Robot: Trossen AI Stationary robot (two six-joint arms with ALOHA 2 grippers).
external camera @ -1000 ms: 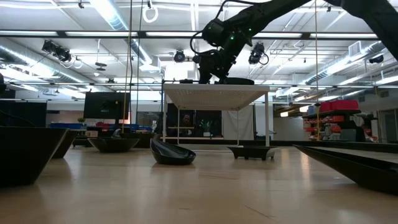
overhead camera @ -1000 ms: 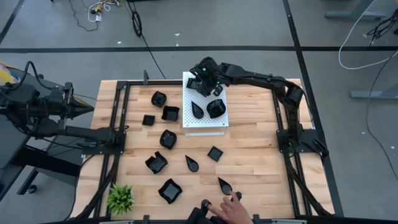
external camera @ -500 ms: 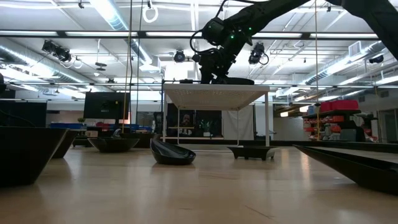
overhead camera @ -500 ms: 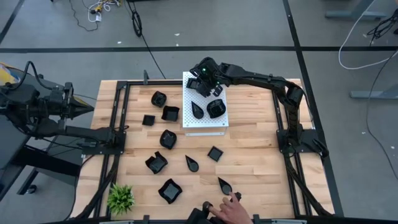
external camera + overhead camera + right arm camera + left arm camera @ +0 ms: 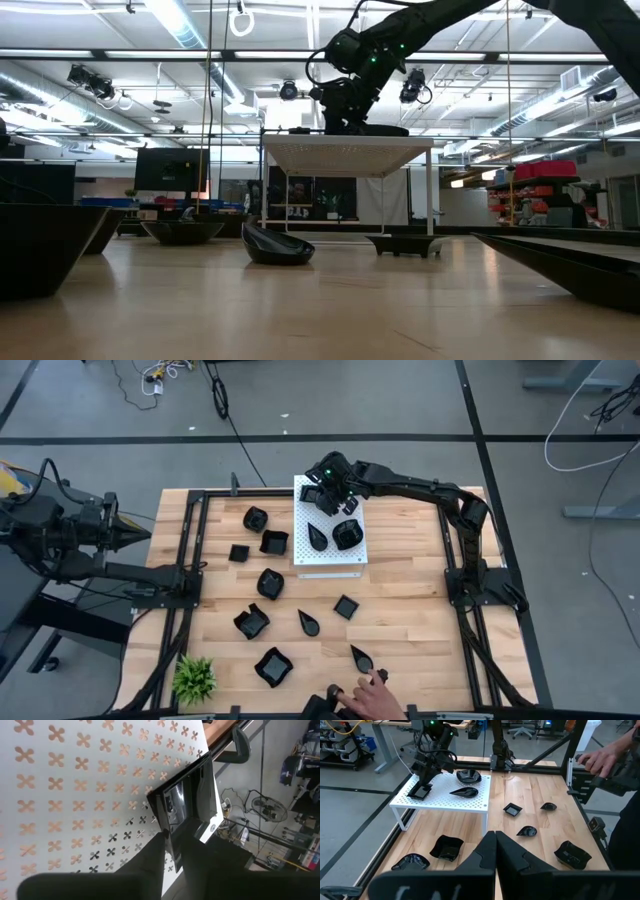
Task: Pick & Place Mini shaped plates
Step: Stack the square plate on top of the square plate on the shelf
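A small square black plate (image 5: 421, 792) sits at the far corner of the white perforated board (image 5: 345, 558), and the right gripper (image 5: 322, 493) is down on it: in the right wrist view the two dark fingers (image 5: 161, 851) pinch the raised rim of that square plate (image 5: 186, 802), jaws narrow with the edge between them. Two more mini plates rest on the same board, a teardrop one (image 5: 317, 536) and a rounded one (image 5: 346, 534) just beside it (both apart from the gripper). The board stands on short legs above the wooden table (image 5: 410, 610).

The other black plates lie scattered on the table: three to the board's left (image 5: 256, 518), one below them (image 5: 270, 583), and five nearer the front edge, among them a small square (image 5: 346, 606) and a teardrop (image 5: 362, 657). A person's hand (image 5: 370, 697) reaches in at the front edge, near that teardrop. A small green plant (image 5: 194, 678) stands at the front left corner.

The left gripper (image 5: 495, 851) hangs off the table's left side, fingers pressed together, holding nothing
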